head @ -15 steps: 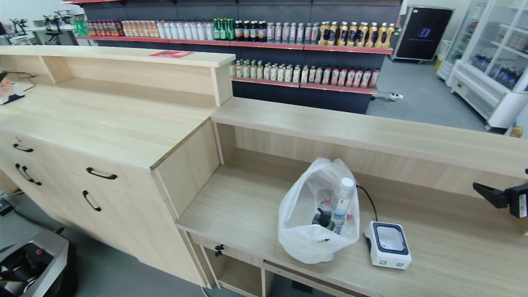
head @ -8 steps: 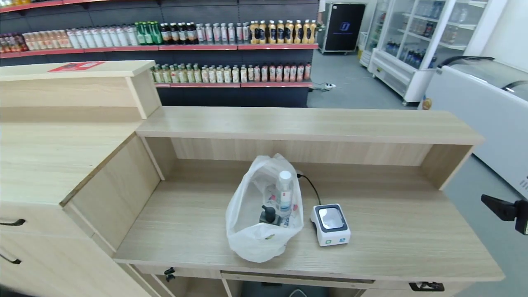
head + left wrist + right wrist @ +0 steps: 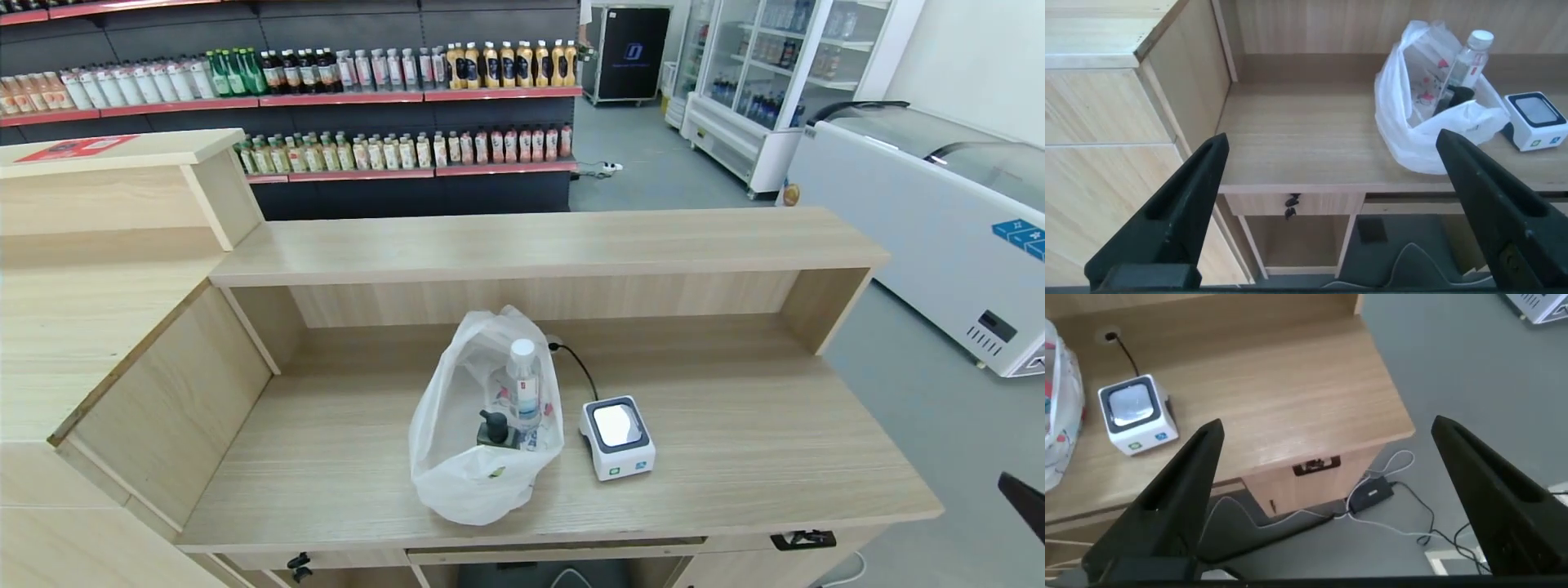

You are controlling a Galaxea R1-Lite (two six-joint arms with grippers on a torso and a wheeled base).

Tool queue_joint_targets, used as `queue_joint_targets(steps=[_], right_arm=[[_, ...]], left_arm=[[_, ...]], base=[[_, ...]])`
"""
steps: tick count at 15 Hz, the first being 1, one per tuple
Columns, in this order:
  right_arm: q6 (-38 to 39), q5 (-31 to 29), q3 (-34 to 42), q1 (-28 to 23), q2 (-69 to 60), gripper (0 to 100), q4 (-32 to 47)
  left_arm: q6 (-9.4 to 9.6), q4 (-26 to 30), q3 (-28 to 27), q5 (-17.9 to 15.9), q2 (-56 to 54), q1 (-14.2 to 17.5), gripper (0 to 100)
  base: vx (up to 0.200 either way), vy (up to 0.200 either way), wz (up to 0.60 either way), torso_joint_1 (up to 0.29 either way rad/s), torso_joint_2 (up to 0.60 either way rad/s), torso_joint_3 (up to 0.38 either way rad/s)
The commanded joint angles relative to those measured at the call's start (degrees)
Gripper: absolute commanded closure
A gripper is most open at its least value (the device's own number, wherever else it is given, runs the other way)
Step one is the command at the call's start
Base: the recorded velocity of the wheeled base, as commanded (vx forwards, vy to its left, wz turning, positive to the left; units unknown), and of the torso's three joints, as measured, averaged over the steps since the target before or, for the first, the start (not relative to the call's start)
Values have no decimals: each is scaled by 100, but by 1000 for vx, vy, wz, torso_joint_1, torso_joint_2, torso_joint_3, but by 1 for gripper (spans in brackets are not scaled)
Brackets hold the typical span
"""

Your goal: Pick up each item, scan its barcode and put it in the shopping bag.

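A white plastic shopping bag (image 3: 482, 457) stands open on the wooden counter (image 3: 735, 457). Inside it are a clear bottle with a white cap (image 3: 522, 384) and a dark pump bottle (image 3: 492, 429). A white barcode scanner (image 3: 617, 437) with a black cable sits just right of the bag. My left gripper (image 3: 1331, 212) is open and holds nothing, off the counter's front left, with the bag (image 3: 1409, 143) and scanner (image 3: 1535, 120) beyond it. My right gripper (image 3: 1327, 502) is open and holds nothing, above the counter's right front corner, far from the scanner (image 3: 1133, 415).
A raised ledge (image 3: 539, 241) runs along the counter's back. A taller cabinet (image 3: 82, 327) walls off the left side. A chest freezer (image 3: 939, 229) stands on the right, and shelves of bottles (image 3: 326, 69) line the back. Cables lie on the floor (image 3: 1380, 494) beneath the right corner.
The head camera has swung right, so the bag and scanner show further left; they have not moved on the counter. The right gripper now shows lower at the right edge.
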Motion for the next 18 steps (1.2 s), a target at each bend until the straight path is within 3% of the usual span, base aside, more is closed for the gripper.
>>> queue_joint_targets(steps=[1,7,9,18], right_arm=[[134,-36,1011,251,-1776,0,69],[143,87,1011,462,-3657,0,1264],[134,104,1011,831,-4008,0,1282],[697,113,1011,822,-4123,0,1326]], left_arm=[[-1,-1,10,3,0,4,0],[-1,-1,1,3,0,4,0],[-1,-1,10,3,0,4,0],[-1,-1,1,3,0,4,0]], base=[[0,0,0,0,0,0],[0,0,0,0,0,0],[0,0,0,0,0,0],[0,0,0,0,0,0]])
